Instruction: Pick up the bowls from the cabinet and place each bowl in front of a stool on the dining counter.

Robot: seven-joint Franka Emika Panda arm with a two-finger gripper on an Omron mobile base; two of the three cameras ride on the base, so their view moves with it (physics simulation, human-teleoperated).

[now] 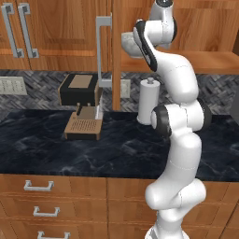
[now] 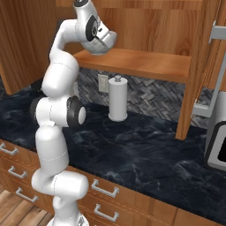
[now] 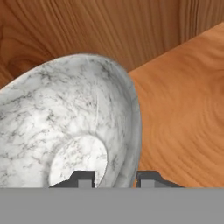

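Up on the cabinet shelf [image 2: 145, 64], the grey speckled bowl [image 3: 65, 127] sits tilted toward the camera, its rim wall running between the two fingertips [image 3: 83, 178]. Gripper [image 3: 114, 179] straddles that rim, one finger inside, one outside; fingers narrowed, looks clamped on it, judged ready to lift.

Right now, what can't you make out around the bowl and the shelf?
- Bowl, hand view: left side and bottom cut off by the frame edges.
- End effector: whether the rim is truly pinched is unclear.
- Left base view: the arm covers part of the shelf.
- Second bowl: can't be located.
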